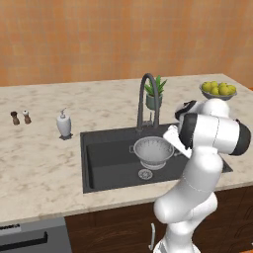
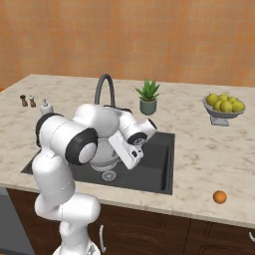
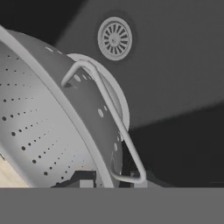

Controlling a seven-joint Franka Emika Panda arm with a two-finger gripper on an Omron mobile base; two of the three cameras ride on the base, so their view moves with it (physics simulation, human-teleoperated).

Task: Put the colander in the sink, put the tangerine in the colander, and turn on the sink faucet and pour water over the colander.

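The silver perforated colander point(image 1: 152, 150) is held over the black sink point(image 1: 106, 160), just behind the round drain point(image 1: 145, 173). In the hand view the colander point(image 3: 48, 118) looms close and tilted, its wire side handle point(image 3: 111, 113) running down between my fingertips. My gripper point(image 3: 113, 180) grips the colander's rim and handle on its right side, its jaws closed on them. The dark gooseneck faucet point(image 1: 148, 94) rises behind the basin. Far to the right, near the counter's front edge, the small orange tangerine point(image 2: 219, 197) lies alone.
A grey footed bowl of yellow-green fruit point(image 2: 224, 107) sits at the back right. A potted plant point(image 2: 148, 97) stands beside the faucet, a white pump bottle point(image 1: 63, 123) left of the sink, and two small shakers point(image 1: 21, 117) further left.
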